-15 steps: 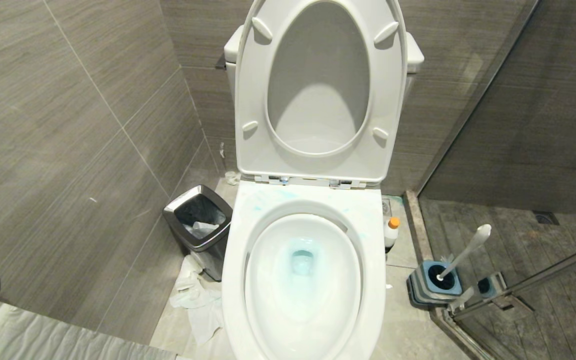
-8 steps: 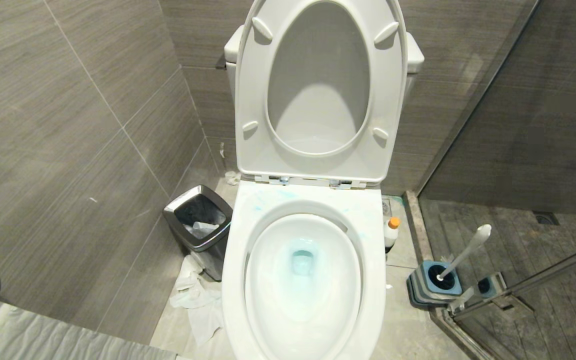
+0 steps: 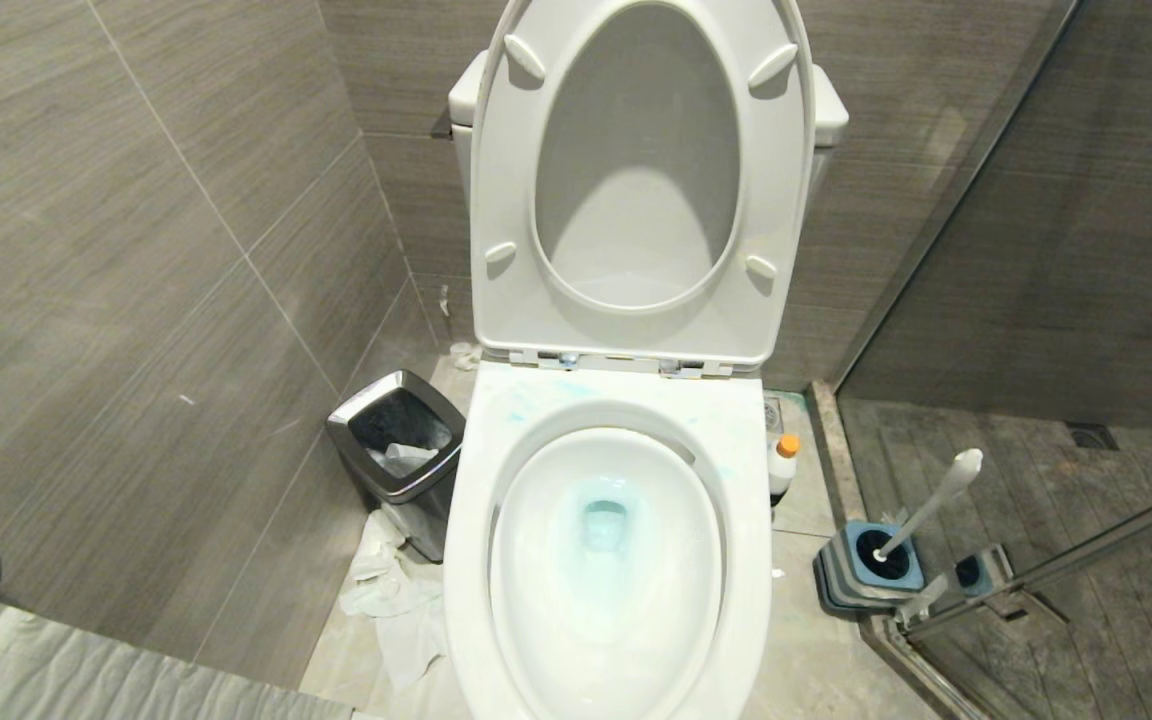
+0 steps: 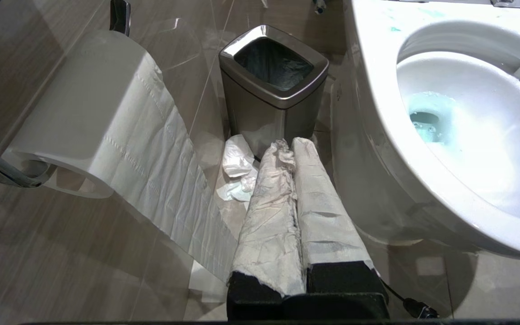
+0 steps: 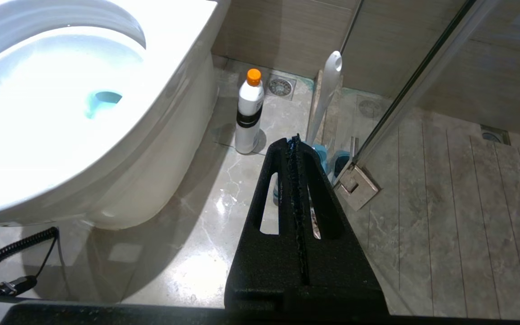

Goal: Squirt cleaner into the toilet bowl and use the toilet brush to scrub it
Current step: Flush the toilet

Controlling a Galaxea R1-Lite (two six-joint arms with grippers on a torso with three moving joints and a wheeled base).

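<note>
Beside the toilet bowl [image 3: 606,560], the cleaner [image 5: 248,113], judged light, smooth and best gripped at its waist, stands near the stiff toilet brush [image 5: 325,90], while the left gripper [image 4: 289,149] and right gripper [image 5: 294,144] are seen clenched, empty.

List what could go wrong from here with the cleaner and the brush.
1. The cleaner stands in the narrow gap beside the toilet bowl; a reach in could tip it.
2. The toilet brush leans tilted in its holder beside the glass door's edge; a pull could drag the holder or knock the glass.
3. Paper wraps the left gripper; its hold may slip.
</note>
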